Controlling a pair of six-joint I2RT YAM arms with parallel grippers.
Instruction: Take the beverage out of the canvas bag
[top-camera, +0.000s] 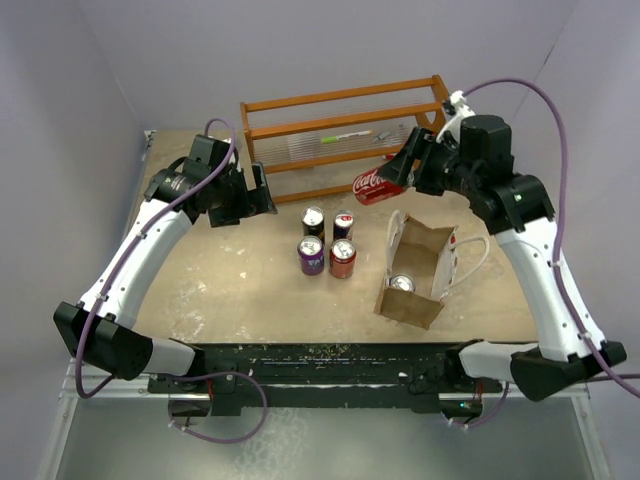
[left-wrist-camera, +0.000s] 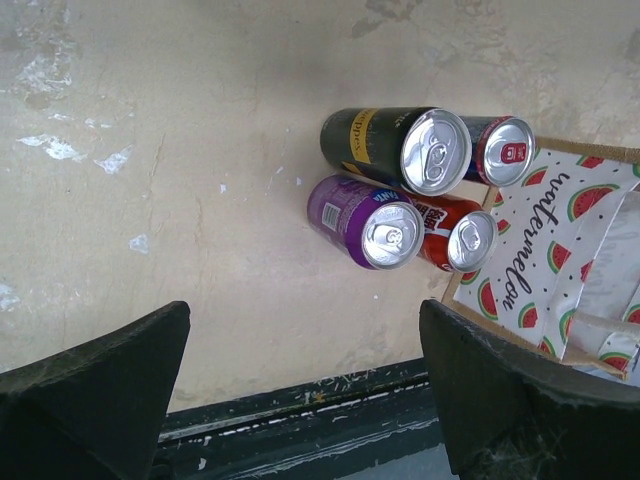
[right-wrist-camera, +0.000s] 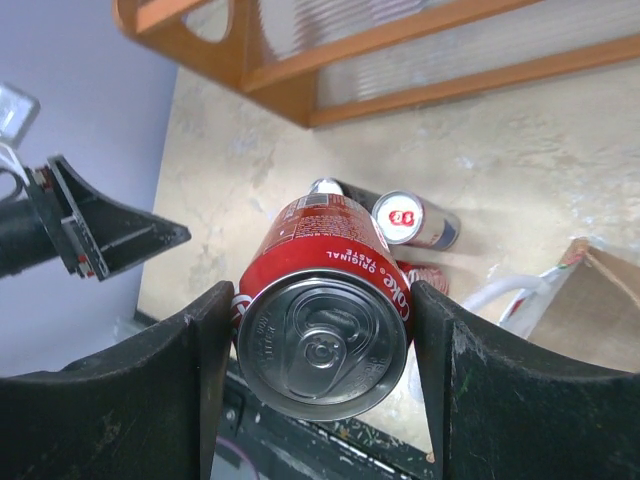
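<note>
Soft, even overhead light fills every view, bright without harshness. The canvas bag (top-camera: 408, 303) throws only a faint, short shadow on the table (top-camera: 220, 290) beside it. Left of the bag, can tops (left-wrist-camera: 435, 150) glint; beyond the bag, the lid of the red can (right-wrist-camera: 322, 305) shows a mild sheen.

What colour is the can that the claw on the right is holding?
The can is red with white lettering; the right wrist view shows it best.

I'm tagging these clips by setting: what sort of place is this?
Probably a robot lab bench: two arms bolted to a worn table, plain walls close around it, cans and a bag set out.
</note>
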